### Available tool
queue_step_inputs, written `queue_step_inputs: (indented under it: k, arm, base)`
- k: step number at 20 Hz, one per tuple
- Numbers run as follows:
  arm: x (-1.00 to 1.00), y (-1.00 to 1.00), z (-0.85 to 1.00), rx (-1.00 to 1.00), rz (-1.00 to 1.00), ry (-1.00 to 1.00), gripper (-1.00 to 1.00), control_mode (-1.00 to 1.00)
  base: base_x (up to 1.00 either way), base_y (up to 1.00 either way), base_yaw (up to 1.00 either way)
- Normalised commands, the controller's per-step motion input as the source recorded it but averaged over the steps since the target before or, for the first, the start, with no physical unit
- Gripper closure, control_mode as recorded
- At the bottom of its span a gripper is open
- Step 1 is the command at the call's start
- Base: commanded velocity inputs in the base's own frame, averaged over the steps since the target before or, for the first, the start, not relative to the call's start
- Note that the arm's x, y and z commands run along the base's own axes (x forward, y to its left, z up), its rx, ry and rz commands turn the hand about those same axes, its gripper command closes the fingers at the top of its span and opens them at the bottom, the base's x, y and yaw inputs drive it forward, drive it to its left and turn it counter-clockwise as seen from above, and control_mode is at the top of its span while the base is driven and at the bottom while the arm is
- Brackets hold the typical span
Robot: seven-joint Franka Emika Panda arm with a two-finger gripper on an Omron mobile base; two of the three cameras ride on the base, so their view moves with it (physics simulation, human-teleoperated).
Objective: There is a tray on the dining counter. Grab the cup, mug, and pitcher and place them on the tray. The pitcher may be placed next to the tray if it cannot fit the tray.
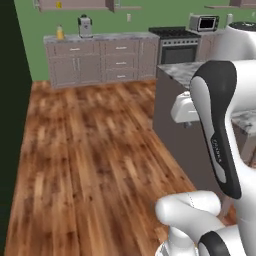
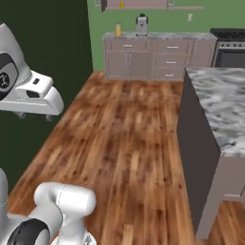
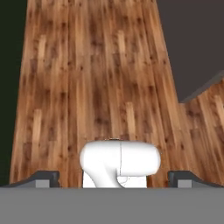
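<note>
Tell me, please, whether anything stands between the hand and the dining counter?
Nothing visible does: the open hand hangs over the wooden floor, and the dining counter stands off to its side with only open floor between.

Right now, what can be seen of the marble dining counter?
The grey-and-white veined marble dining counter stands on the wood-plank floor at the right of the right base view. Its flat slab top looks polished and overhangs a plain dark side panel, with a lighter grey end face nearest the camera. The stretch of top in view carries nothing. In the left base view its far corner shows behind the white arm.
</note>
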Motion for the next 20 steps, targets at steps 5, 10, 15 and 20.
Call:
queue_step_inputs:
  k: [5,10,15,20]
  arm:
    - [0.00,0.00,0.00,0.00,0.00,0.00,-1.00,1.00]
    - [0.00,0.00,0.00,0.00,0.00,0.00,-1.00,1.00]
    - [0.00,0.00,0.00,0.00,0.00,0.00,-1.00,1.00]
    - [0.00,0.00,0.00,0.00,0.00,0.00,-1.00,1.00]
  base:
    - [1.00,0.56,-0.11]
    - [1.00,0.33,-0.12]
    - [1.00,0.34,-0.10]
    - [1.00,0.42,-0.11]
